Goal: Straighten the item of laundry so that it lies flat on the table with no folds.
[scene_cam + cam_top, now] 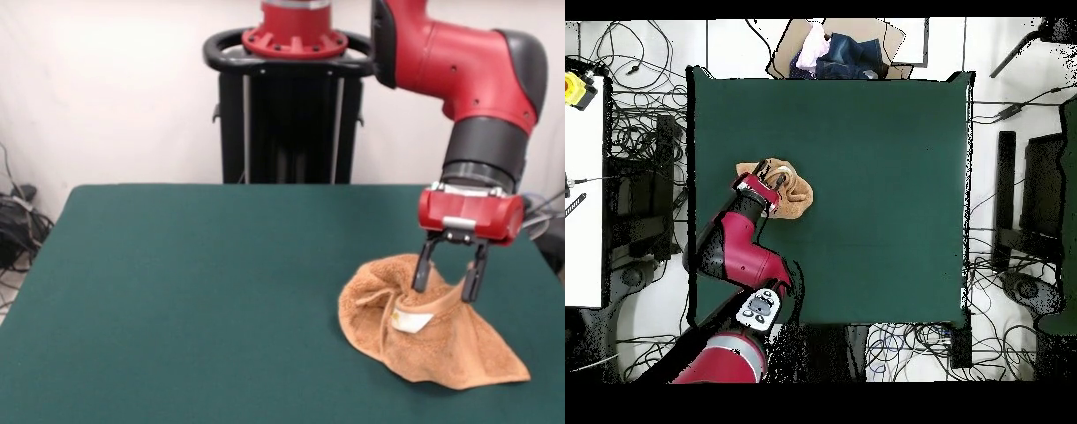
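Nearest the front camera, the towel lies bunched on the green worktop at the picture's right, folded over itself with its white tag showing and one corner trailing toward the front edge. Just behind, the hand stands over the raised fold with its two fingers spread, one on each side of the ridge, not yet clamped. The step looks like taking hold; next it likely needs to pinch that fold and draw it outward.
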Action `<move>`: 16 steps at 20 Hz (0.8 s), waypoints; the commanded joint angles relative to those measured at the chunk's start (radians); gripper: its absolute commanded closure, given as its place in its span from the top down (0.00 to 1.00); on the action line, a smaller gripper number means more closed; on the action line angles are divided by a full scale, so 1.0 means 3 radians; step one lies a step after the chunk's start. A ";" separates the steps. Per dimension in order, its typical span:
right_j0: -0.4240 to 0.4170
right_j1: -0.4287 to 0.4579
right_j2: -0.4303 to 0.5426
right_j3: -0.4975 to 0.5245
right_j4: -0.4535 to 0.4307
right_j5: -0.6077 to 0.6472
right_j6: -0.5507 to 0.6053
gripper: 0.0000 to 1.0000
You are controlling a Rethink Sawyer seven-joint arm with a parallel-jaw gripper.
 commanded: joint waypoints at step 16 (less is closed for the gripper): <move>-0.0091 -0.0160 0.0488 -0.0005 0.0290 0.0948 0.0586 1.00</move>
